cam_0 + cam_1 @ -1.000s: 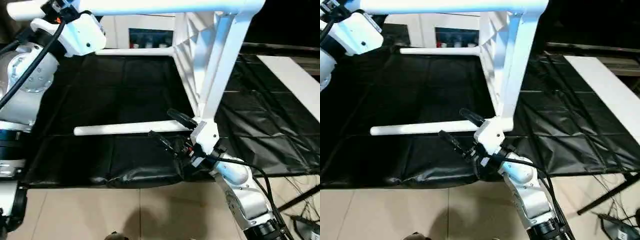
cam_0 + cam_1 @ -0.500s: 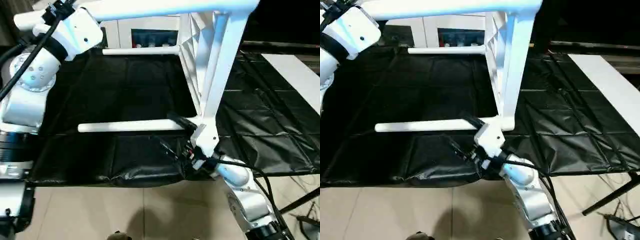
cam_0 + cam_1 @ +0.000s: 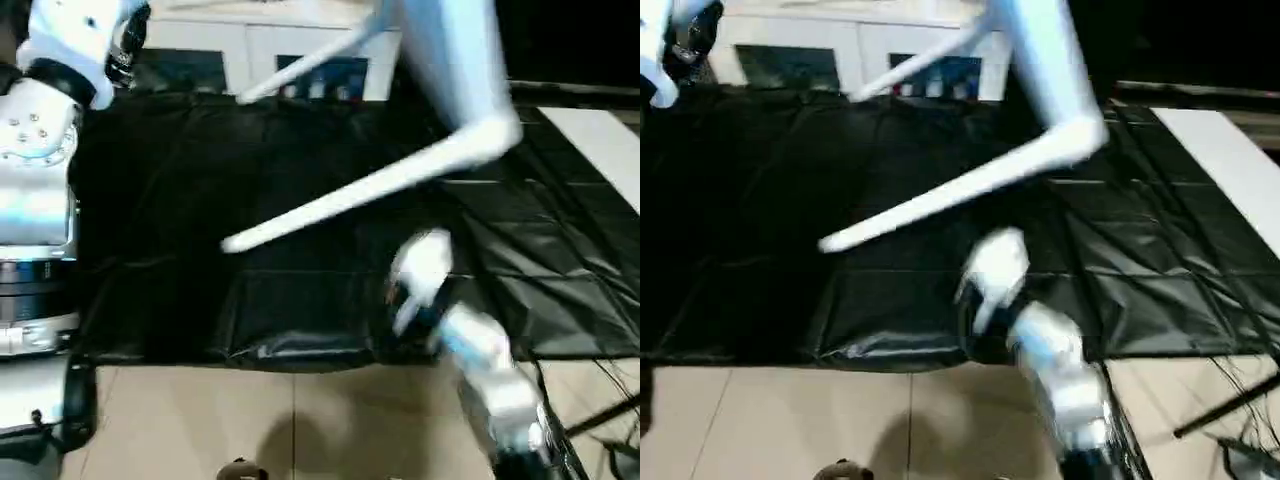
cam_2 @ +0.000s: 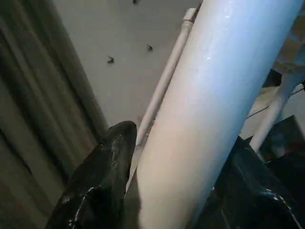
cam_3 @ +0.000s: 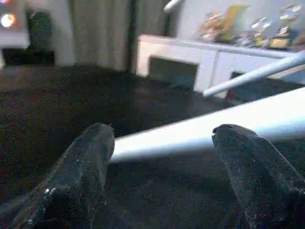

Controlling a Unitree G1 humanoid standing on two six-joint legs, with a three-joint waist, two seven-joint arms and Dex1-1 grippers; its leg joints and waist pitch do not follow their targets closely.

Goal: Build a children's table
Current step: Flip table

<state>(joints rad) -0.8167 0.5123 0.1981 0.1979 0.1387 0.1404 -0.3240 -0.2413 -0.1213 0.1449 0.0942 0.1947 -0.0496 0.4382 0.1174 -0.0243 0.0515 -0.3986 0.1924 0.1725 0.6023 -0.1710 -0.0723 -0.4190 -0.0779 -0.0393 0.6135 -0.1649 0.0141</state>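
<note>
Where the head views look down over the black sheet (image 3: 200, 210), the children's table (image 3: 450, 70) hangs tilted above it, its tabletop blurred toward twelve o'clock and one white leg (image 3: 360, 190) slanting from about two o'clock down to its free end near nine o'clock of centre, with a second leg (image 3: 910, 65) higher up in front of the white cabinet (image 3: 800, 45). The right gripper (image 3: 415, 285) sits at about five o'clock, just below that lower leg and apart from it; the blur hides its fingers here. In the left wrist view, the left gripper (image 4: 176, 191) is clamped on a leg (image 4: 209, 114), one black finger (image 4: 102, 181) pressed against one side and the other against the opposite side. In the right wrist view, the right gripper's two fingers (image 5: 81, 176) stand wide apart with nothing between them, and the lower leg (image 5: 205, 129) crosses beyond their tips, over the black sheet, not touching either.
</note>
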